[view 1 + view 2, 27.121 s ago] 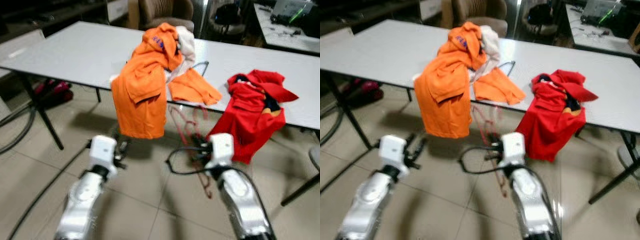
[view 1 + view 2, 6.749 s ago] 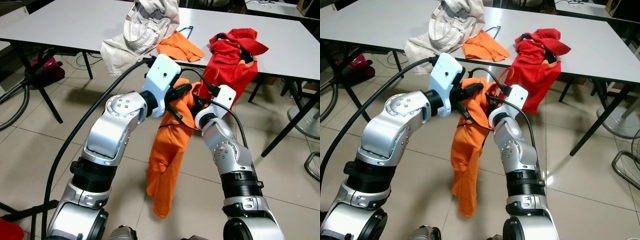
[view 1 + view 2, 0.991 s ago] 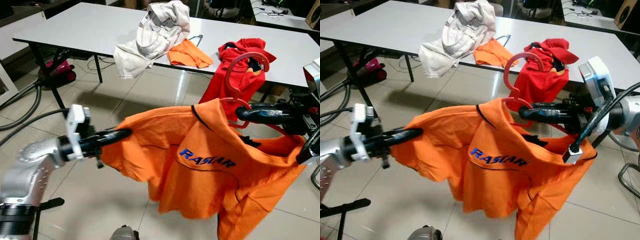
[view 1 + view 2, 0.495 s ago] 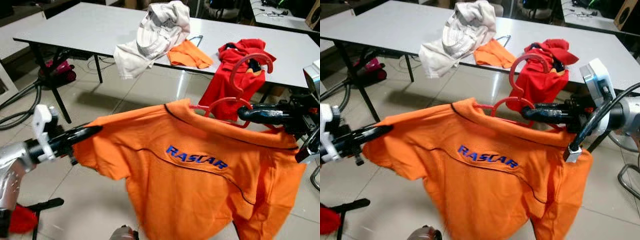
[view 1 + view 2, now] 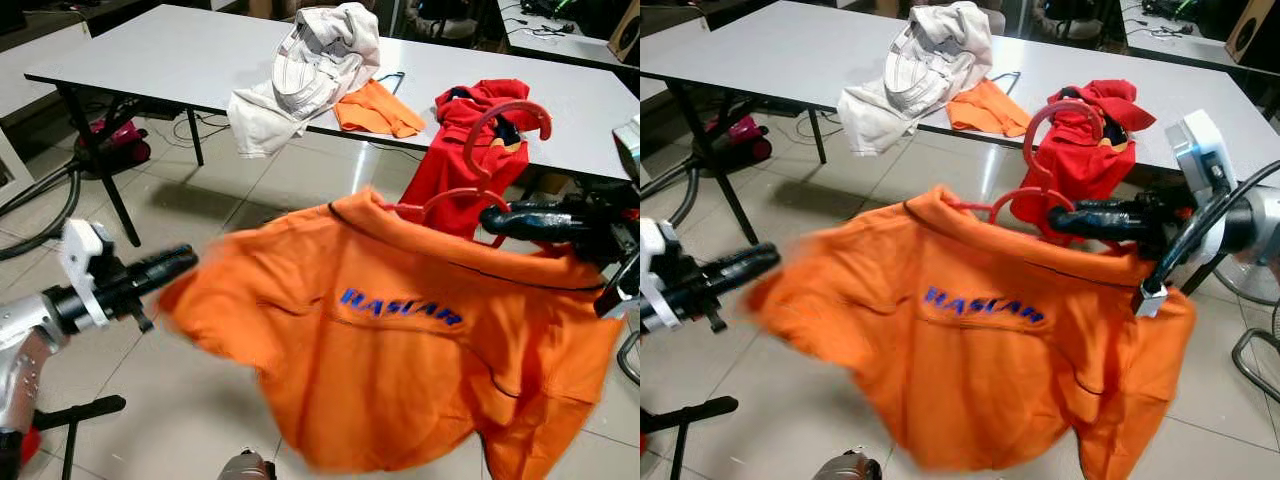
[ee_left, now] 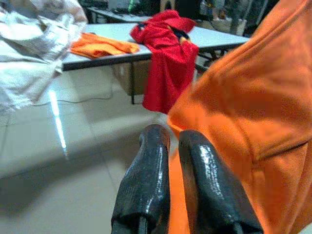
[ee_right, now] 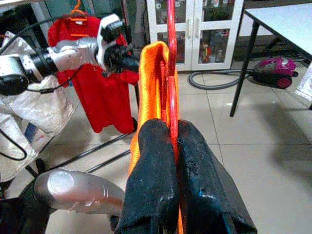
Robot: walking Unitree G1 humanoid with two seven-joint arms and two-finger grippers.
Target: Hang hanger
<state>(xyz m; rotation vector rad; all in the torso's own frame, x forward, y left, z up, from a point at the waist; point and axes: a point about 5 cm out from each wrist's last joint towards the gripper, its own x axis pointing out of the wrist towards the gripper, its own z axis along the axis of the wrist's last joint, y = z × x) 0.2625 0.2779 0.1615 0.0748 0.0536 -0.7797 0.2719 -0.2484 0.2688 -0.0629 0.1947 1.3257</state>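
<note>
Overhead, from the head cameras, the red hanger [image 5: 470,195] sits inside the collar of the orange shirt [image 5: 400,340], its hook standing above the neckline. The right gripper [image 5: 492,214] has its jaws closed on the hanger at the shirt's shoulder. The left gripper [image 5: 180,262] sits just beside the blurred sleeve edge, apparently apart from it. Behind, the tabletop [image 5: 180,50] carries a pale garment [image 5: 310,60], an orange cloth [image 5: 375,108] and a red garment [image 5: 470,140] draped over its edge.

Left wrist view: the jaws stand almost together with nothing visibly between them, the shirt alongside.

Right wrist view: the jaws clamp the hanger's red wire against orange fabric.

Assessment: the shirt is on its hanger and held in the air; carrying it to a rail and hooking it on remains.
</note>
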